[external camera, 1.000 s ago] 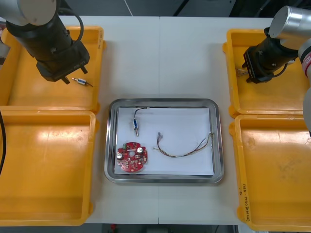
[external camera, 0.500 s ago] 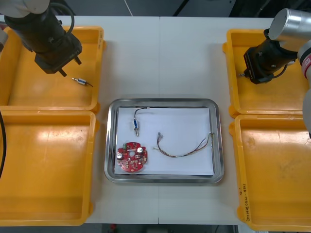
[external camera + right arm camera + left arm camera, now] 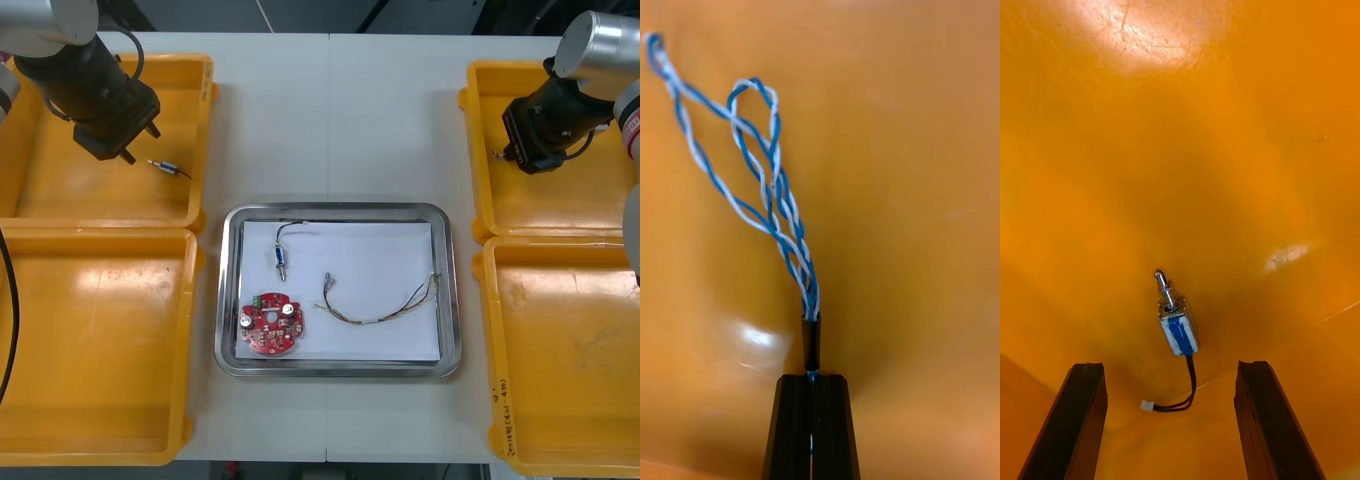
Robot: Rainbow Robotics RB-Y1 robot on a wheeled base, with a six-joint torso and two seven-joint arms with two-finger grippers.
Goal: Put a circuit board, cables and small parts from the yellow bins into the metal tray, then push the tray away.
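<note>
Left hand shifted, spread over bin's small metal part, right hand pinching cable

We saw a light table, pale and plain, spanning the front view from side to side. A thin seam ran straight down its middle, from the far edge toward the near one. Beyond the far edge lay a dark floor. Across that floor a thin white line slanted down to the table's far edge. Farther to the right, dark bars crossed at an angle. We could not tell what either was.
</note>
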